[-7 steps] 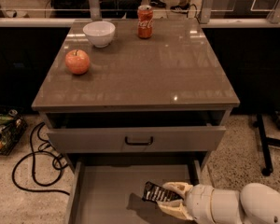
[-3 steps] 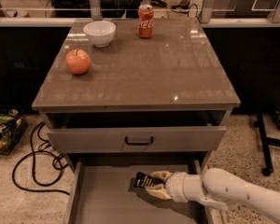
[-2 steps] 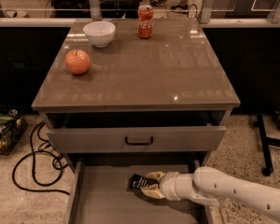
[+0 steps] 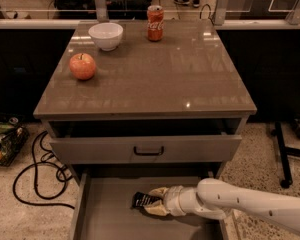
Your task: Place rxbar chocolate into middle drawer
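The middle drawer (image 4: 105,219) is pulled open below the drawer with the black handle, showing a flat grey floor. The rxbar chocolate (image 4: 142,200), a small black wrapper, lies low on the drawer floor near its middle. My gripper (image 4: 153,203) reaches in from the right on a white arm, down inside the drawer, its tan fingers (image 4: 158,192) closed around the right end of the bar.
On the cabinet top (image 4: 150,79) stand a red apple (image 4: 82,66), a white bowl (image 4: 105,35) and a red soda can (image 4: 155,23). The upper drawer front (image 4: 145,148) has a black handle. Black cables (image 4: 37,176) lie on the floor at left.
My gripper has carried the bar leftward and lower into the drawer, from the right side toward the middle of the floor. The bar now sits down near the floor.
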Controlling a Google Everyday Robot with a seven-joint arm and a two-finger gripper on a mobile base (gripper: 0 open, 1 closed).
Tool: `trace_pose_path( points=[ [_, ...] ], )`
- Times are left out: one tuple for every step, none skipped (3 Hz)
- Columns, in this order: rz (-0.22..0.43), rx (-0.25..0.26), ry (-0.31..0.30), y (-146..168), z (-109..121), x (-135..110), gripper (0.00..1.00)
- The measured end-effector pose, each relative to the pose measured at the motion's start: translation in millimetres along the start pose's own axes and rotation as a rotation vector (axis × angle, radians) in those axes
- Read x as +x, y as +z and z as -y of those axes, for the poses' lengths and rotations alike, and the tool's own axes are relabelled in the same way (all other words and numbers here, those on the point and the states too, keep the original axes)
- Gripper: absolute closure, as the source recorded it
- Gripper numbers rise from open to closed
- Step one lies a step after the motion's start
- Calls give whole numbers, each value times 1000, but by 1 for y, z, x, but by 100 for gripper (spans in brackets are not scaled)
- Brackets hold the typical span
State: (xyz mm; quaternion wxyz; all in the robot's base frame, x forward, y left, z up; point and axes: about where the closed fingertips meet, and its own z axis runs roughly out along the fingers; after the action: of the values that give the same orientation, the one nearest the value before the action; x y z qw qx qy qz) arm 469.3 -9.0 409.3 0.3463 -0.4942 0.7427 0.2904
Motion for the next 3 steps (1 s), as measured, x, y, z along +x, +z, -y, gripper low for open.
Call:
trace_pose_path(
  points=[
    [1, -3, 0, 1, -1, 0, 83],
    [1, -7, -1, 3, -2, -1, 52],
    [2, -9, -1, 4, -3, -1, 29]
  ],
)
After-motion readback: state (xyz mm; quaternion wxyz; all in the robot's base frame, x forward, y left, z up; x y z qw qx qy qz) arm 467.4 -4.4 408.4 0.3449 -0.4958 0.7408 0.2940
